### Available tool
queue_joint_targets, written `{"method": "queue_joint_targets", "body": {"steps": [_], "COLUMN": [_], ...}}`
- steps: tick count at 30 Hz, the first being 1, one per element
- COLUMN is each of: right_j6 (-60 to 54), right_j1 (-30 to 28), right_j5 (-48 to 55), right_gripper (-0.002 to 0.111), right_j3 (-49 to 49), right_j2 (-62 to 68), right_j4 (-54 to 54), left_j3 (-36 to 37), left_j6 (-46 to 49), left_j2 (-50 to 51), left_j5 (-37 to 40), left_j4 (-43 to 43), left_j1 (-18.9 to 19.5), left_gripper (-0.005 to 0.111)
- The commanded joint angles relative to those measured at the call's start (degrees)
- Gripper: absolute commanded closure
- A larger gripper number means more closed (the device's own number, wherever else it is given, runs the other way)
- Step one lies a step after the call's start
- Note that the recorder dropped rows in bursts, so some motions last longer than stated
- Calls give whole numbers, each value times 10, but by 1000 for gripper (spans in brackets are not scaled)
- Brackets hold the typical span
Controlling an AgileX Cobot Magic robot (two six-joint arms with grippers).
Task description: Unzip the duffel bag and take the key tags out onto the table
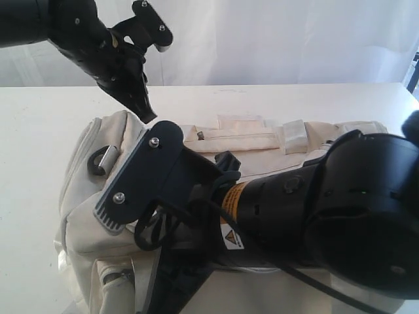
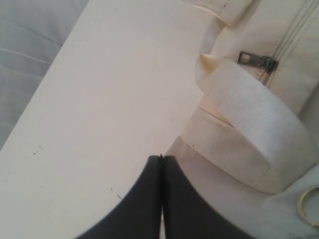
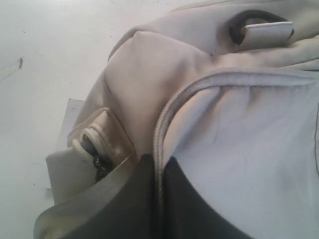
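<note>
The cream duffel bag (image 1: 82,196) lies on the white table (image 1: 39,131). My right gripper (image 3: 158,162) is shut on the bag's grey zipper piping (image 3: 164,119) at its near left end, next to a side pocket (image 3: 92,144) and a black strap ring (image 3: 249,20). Pale grey fabric (image 3: 249,149) lies beside the piping. My left gripper (image 1: 147,114) hangs shut and empty over the bag's far left corner, its tips (image 2: 161,159) beside a webbing handle (image 2: 249,119) and a dark zipper pull (image 2: 255,59). No key tags show.
The right arm (image 1: 327,209) stretches across the bag's front and hides much of it. A white curtain (image 1: 275,39) hangs behind the table. Bare tabletop (image 2: 99,99) lies to the bag's left. A metal ring (image 2: 309,204) sits on the bag.
</note>
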Motion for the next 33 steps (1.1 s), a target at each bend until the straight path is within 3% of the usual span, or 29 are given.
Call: {"method": "queue_joint_targets", "body": {"steps": [1,3,4,6,10,11,14,17,23,28,33], "right_j6": [7,7,7,7,7,3,-15,-40,-83,-131,-182], "right_j1": [1,1,1,1,-2,-2,-2,-2,-2,-36,-89], "right_j5": [21,75,116,172,377,446,510,532,504,485,464], "right_gripper": [106,88,69,47,52,56,59,59,59,59,59], "right_j3": [-5,-34,-58,-90,-173,-195,-214,-210,-214,-215,-215], "right_j2": [-9,-15,-25,-42,-76,-81,-86,-75,-22,29,45], "right_j4": [4,3,-1,-2,-6,-6,-6,-6,-13,3,43], "left_j3": [-21,-29,-29,-29,-29,-25,38,178,341,437,465], "left_j6": [-5,2,11,8,-36,-36,-20,-18,-18,-18,-18], "left_j2": [-17,-36,-53,-83,-156,-179,-247,-357,-491,-574,-630], "left_j5": [80,149,176,211,338,376,377,324,205,144,149], "left_j4": [-3,4,16,24,9,-16,-78,-133,-182,-188,-194], "left_j1": [1,2,3,3,3,3,3,3,3,3,3], "left_gripper": [92,75,67,63,74,83,107,107,107,107,107]}}
